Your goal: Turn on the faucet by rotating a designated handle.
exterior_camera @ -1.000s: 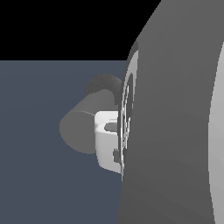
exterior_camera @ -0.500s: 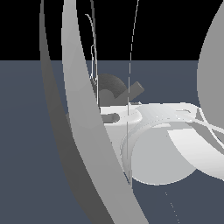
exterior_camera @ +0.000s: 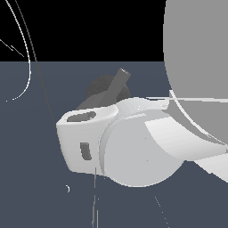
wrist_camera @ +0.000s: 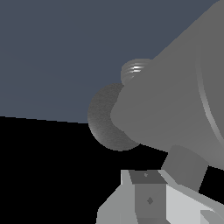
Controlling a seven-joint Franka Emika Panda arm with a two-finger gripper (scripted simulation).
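The robot arm (exterior_camera: 196, 67) is the largest thing in the exterior view, a broad grey curved link that fills the exterior view's right side, with a pale round joint below it. From that joint the white tool (exterior_camera: 80, 138) reaches toward the exterior view's left, low over the dull blue-grey floor (exterior_camera: 26, 147). Only the tool's housing shows there, with a slot on its upper face and a dark inset on its side; the fingers are hidden, so I cannot tell whether the tool is open, closed or gripping anything.

The faucet (exterior_camera: 104, 91) lies just behind the tool and partly hidden by it in the exterior view: a dark, rough, rounded mass. In the wrist view the faucet (wrist_camera: 175, 105) looms very close to the tool as a thick matte grey cylinder with a darker round rough base (wrist_camera: 105, 118).

The handle (exterior_camera: 116, 84) rises from the faucet at a slant just above the tool's upper face, a straight grey rod with a lighter flat tip. Contact between tool and handle cannot be made out. In the wrist view a ribbed, shiny stub (wrist_camera: 134, 69) projects from the cylinder's side.
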